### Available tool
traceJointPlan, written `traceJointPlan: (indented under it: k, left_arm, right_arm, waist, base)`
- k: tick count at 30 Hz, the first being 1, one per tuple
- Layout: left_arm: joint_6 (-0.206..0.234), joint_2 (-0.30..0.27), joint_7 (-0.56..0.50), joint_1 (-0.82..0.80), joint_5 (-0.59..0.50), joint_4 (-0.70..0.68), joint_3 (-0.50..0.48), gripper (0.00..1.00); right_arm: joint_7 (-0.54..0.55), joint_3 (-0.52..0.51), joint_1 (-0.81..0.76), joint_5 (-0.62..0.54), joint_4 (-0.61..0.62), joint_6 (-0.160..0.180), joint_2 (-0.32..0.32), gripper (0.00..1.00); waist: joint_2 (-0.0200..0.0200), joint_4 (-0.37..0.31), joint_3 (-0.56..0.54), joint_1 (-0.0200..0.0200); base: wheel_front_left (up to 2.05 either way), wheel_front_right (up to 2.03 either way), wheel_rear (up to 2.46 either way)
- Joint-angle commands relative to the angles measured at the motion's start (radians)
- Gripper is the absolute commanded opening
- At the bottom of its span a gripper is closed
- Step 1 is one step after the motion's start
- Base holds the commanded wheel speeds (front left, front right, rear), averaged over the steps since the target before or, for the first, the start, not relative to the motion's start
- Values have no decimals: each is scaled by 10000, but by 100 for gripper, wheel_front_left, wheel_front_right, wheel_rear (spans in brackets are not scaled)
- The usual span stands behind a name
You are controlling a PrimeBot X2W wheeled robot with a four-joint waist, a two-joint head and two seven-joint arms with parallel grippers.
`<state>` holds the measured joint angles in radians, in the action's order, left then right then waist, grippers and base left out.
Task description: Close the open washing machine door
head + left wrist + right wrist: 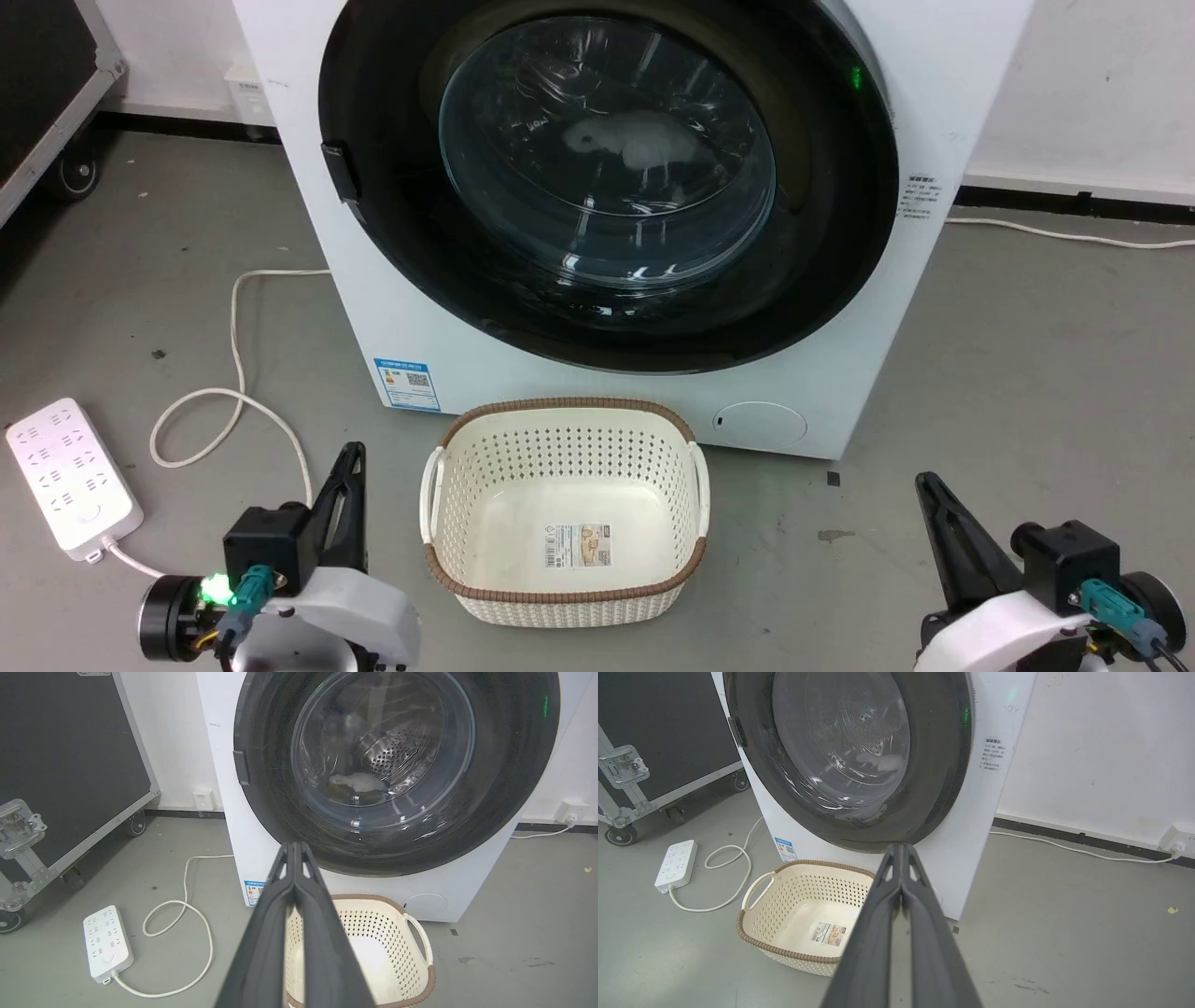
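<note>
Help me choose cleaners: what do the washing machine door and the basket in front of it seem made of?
The washing machine door: a glossy black ring, probably plastic, around a clear bulging centre that looks like glass, given its sharp reflections. The basket: matte cream moulded plastic, judging by its regular punched holes. Its brown rim looks woven, material unclear.

The door point(831, 243) is cut off at the top of the head view. A pale lump point(630, 140) behind its glass is too blurred to name. The blue label point(407, 383) is too small to read. The left fingers point(322, 947) hide part of the basket point(397, 933).
</note>
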<state>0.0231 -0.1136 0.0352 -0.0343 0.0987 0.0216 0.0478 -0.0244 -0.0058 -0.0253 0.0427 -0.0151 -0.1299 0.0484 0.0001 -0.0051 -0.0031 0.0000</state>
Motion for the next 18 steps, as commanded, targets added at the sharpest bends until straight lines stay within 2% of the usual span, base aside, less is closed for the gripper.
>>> traceJointPlan:
  k: [1,18]
  left_arm:
    - [-63,123,-63,189,-210,-68,-100,0]
    - [-231,634,-352,343,-987,-216,-478,0]
  right_arm:
    - [60,19,200,-106,80,-7,15,0]
    - [244,58,253,-427,151,-8,18,0]
  waist:
    - [-1,6,3,0]
    - [-1,51,31,0]
  base:
    - [0,0,0]
    - [0,0,0]
